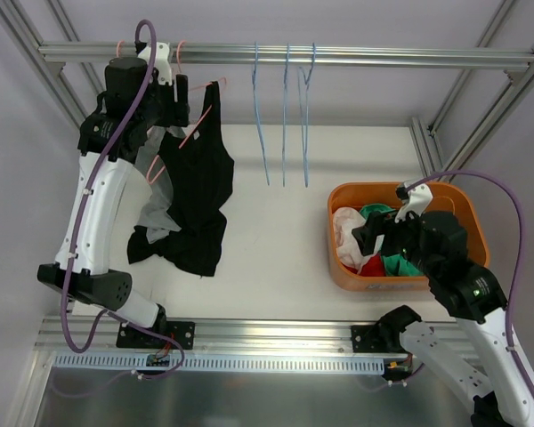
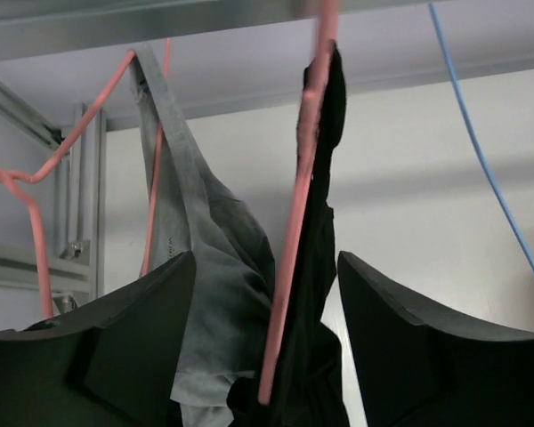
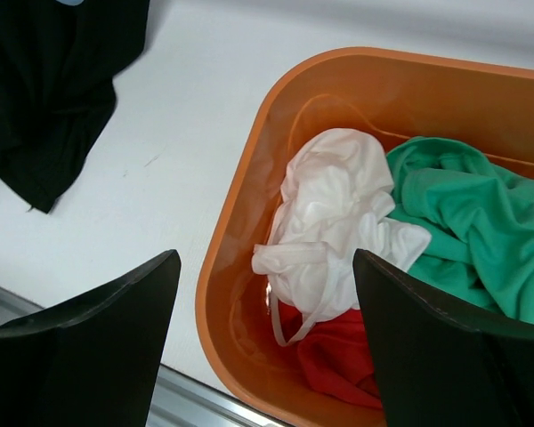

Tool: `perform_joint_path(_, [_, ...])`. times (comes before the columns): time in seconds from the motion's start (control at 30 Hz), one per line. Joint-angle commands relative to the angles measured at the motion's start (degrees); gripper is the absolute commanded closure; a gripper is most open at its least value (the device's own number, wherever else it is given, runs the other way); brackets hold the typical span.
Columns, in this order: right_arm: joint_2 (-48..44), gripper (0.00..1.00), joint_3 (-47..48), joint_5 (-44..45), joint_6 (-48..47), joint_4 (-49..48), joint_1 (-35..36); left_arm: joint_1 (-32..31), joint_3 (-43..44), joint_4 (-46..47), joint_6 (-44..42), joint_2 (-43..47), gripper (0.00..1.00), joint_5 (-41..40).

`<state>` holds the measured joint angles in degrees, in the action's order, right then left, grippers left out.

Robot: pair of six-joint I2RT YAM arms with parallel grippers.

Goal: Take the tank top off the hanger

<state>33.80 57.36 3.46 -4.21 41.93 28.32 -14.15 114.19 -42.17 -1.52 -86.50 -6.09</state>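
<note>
**Top view.** One black tank top [image 1: 200, 187] hangs at 10 o'clock on one of two pink hangers [image 2: 295, 231]. One grey garment [image 2: 218, 267] hangs on the other. Three blue hangers [image 1: 285, 116] hang from the rail [image 1: 383, 58] at 12 o'clock.

The left gripper [image 2: 267, 258], fingers spread, points at the tank top's strap and its hanger wire. The right gripper [image 3: 265, 258], also spread, hovers over one orange basket [image 1: 463, 209] at 4 o'clock, which holds white, green and red garments.

The tank top's hem rests crumpled on the table [image 1: 285, 240]. Open tabletop separates it from the basket.
</note>
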Motion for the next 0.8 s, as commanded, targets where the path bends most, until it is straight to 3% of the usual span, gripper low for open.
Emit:
perform_joint_path(0.0, [-0.1, 0.17, -0.8, -5.3, -1.3, -3.3, -0.1, 3.9, 2.3, 0.6, -0.3, -0.9, 0.38, 8.6])
perform_joint_path(0.03, [-0.1, 0.17, -0.8, -5.3, -1.4, -3.6, -0.1, 4.1, 2.4, 0.5, -0.3, -1.5, 0.51, 9.3])
perform_joint_path(0.2, [0.5, 0.17, -0.9, -5.7, -1.4, -4.5, -0.1, 4.4, 3.1, 0.5, -0.1, -3.1, 0.59, 11.4])
perform_joint_path(0.43, [0.5, 0.18, -1.6, -5.3, -1.6, -4.8, -0.2, 4.5, 3.8, 0.7, 1.9, -3.7, 0.99, 12.0])
perform_joint_path(0.77, [1.1, 0.18, -1.6, -6.5, -1.8, -5.6, -0.2, 4.4, 5.8, 5.4, 11.4, 0.0, 1.0, 9.3])
